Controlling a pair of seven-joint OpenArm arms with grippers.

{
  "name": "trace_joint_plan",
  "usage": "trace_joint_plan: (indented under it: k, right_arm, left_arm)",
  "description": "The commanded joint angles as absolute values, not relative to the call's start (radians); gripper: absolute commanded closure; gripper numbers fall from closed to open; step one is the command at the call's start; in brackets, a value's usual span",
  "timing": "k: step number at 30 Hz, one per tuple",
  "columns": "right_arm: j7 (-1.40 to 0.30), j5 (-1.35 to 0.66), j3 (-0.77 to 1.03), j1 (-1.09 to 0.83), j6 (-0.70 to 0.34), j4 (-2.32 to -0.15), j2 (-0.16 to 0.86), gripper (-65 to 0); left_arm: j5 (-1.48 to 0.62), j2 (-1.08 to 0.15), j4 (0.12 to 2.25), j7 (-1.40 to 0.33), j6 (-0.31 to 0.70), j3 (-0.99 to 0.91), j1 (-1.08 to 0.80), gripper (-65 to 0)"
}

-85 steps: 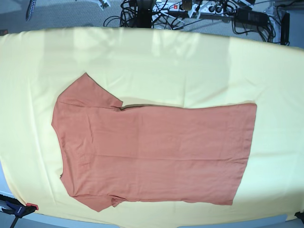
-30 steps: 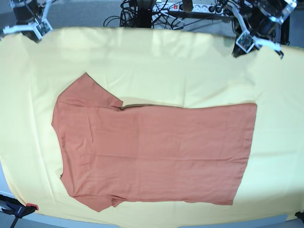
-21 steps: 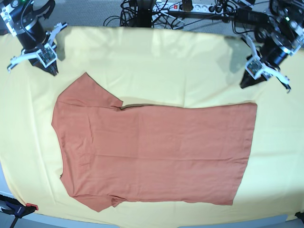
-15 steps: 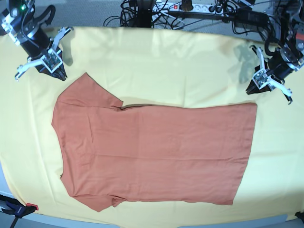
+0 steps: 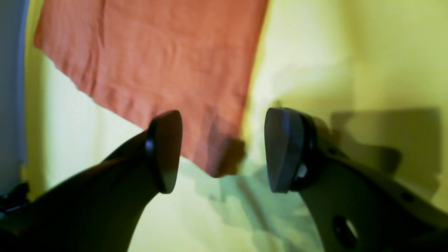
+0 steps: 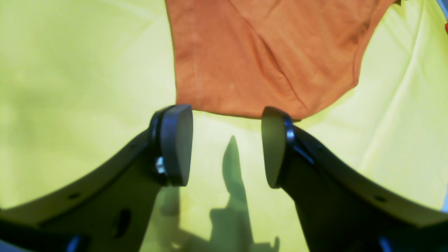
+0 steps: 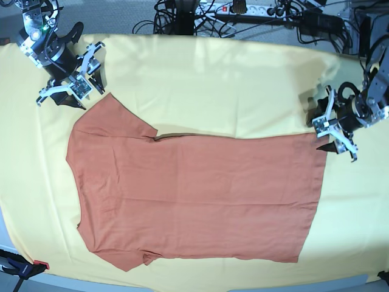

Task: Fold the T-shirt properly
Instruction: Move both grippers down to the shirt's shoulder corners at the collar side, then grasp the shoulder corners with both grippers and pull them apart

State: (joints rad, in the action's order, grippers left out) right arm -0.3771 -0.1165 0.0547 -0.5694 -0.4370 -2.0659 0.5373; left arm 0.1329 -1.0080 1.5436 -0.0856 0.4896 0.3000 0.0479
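Note:
The rust-orange T-shirt (image 7: 194, 194) lies flat on the yellow cloth, collar end to the left and hem to the right. My right gripper (image 7: 74, 92) is open just beyond the far sleeve's tip. In the right wrist view the jaws (image 6: 226, 145) stand apart, with the sleeve edge of the T-shirt (image 6: 262, 52) just ahead of them. My left gripper (image 7: 333, 139) is open at the hem's far right corner. In the left wrist view the gripper (image 5: 224, 150) straddles that corner of the T-shirt (image 5: 157, 52), which lies between the tips.
The pale yellow cloth (image 7: 213, 85) covers the whole table. Cables and a power strip (image 7: 243, 12) lie beyond the far edge. A red and blue clamp (image 7: 24, 266) sits at the front left corner.
Both arms came in from the back corners and rose. The right gripper went to the far sleeve and the left gripper to the hem's far corner. The shirt has not moved.

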Motion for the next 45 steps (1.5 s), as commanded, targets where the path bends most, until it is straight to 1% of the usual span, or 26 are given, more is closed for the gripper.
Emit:
trace_joint_plan:
  k: [1, 5, 11, 13, 14, 15, 17, 18, 22, 25, 28, 32, 36, 37, 38, 40, 41, 45]
  right_arm:
    - [-0.359, -0.123, 0.063, -0.567, -0.43, -2.079, 0.549, -33.9]
    - [-0.359, -0.123, 0.063, -0.567, -0.43, -2.079, 0.549, -33.9]
    - [-0.362, -0.122, 0.064, -0.567, -0.429, -2.078, 0.549, -33.9]
    - [-0.362, -0.122, 0.064, -0.567, -0.427, -2.078, 0.549, -33.9]
    - [-0.362, -0.123, 0.064, -0.565, -0.426, -2.078, 0.549, -33.9]
    - [-0.362, -0.123, 0.064, -0.565, -0.426, -2.077, 0.549, -33.9]
    - [-0.362, -0.123, 0.064, -0.558, -0.432, -2.069, 0.549, -33.9]
    - [-0.362, -0.123, 0.063, -0.553, -0.451, -2.059, 0.549, -33.9]
    - [-0.351, -0.163, 0.06, -0.525, -0.534, -2.004, 0.549, -35.2]
    - [-0.351, -0.167, 0.035, -0.501, -0.543, -1.981, 0.549, -35.2]
    - [-0.35, -0.136, -0.007, -0.471, -0.523, -1.948, 0.549, -35.2]
    - [-0.35, -0.072, -0.086, -0.408, -0.491, -1.865, 0.549, -35.2]
    - [-0.351, 0.003, -0.133, -0.347, -0.421, -1.8, 0.549, -34.8]
    - [-0.353, 0.007, -0.133, -0.337, -0.413, -1.794, 0.549, -31.7]
    - [-0.363, 0.007, -0.132, -0.33, -0.404, -1.794, 0.55, -24.8]
    - [-0.387, 0.003, -0.13, -0.321, -0.4, -1.795, 0.552, -5.5]
    - [-0.404, 0.001, -0.13, -0.321, -0.395, -1.802, 0.553, 0.0]
    - [-0.494, -0.056, -0.13, -0.326, -0.397, -1.86, 0.581, 0.0]
  left_arm:
    - [0.127, -1.032, 1.529, -0.069, 0.475, 0.313, 0.097, -37.7]
    - [0.132, -1.026, 1.44, -0.013, 0.476, 0.434, 0.21, -37.7]
    - [0.188, -1.007, 1.398, 0.004, 0.476, 0.577, 0.315, -37.5]
    - [0.208, -1.004, 1.391, 0.004, 0.475, 0.613, 0.337, -34.8]
    - [0.218, -1.001, 1.39, 0.003, 0.475, 0.625, 0.347, -31.0]
    - [0.221, -0.999, 1.387, 0.004, 0.476, 0.633, 0.355, -24.9]
    - [0.22, -0.997, 1.387, 0.001, 0.475, 0.636, 0.361, -5.9]
    - [0.221, -0.997, 1.387, 0.0, 0.475, 0.636, 0.361, 0.0]
    - [0.22, -0.998, 1.387, -0.008, 0.469, 0.636, 0.361, 0.0]
    - [0.22, -0.997, 1.387, -0.028, 0.417, 0.636, 0.361, 0.0]
    - [0.22, -0.998, 1.387, -0.034, 0.379, 0.636, 0.361, 0.0]
    - [0.219, -0.998, 1.387, -0.034, 0.377, 0.636, 0.361, 0.0]
    - [0.199, -0.998, 1.387, -0.035, 0.377, 0.636, 0.361, 0.0]
    - [0.197, -0.998, 1.387, -0.035, 0.377, 0.636, 0.361, 0.0]
    - [0.197, -0.998, 1.387, -0.035, 0.377, 0.636, 0.361, 0.0]
    - [0.197, -0.998, 1.388, -0.035, 0.377, 0.636, 0.361, 0.0]
    - [0.197, -0.999, 1.389, -0.035, 0.377, 0.636, 0.361, 0.0]
    - [0.178, -1.018, 1.419, -0.034, 0.411, 0.636, 0.361, 0.0]
